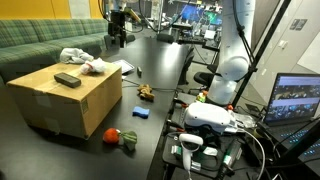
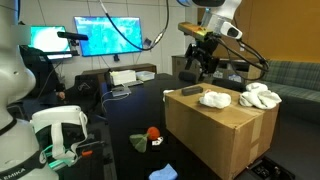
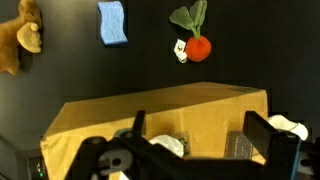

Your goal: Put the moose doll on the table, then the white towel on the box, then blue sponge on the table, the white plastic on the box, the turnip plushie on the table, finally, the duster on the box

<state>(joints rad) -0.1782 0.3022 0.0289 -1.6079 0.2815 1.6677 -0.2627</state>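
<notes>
Claw (image 2: 199,68): hanging open and empty above the box (image 2: 215,130).
Duster (image 2: 189,91): lying on the box top, below the claw, not touching it.
Turnip plushie (image 3: 195,42): lying on the table (image 2: 130,112), well apart.

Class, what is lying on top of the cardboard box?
A dark duster, a white towel and a smaller white piece lie on the cardboard box. Its inside is closed off from view.

A robotics lab with a lounge corner: glowing monitors (image 2: 125,32), an open laptop (image 1: 300,98), green sofa (image 1: 40,45), black counter (image 1: 162,68)
</notes>
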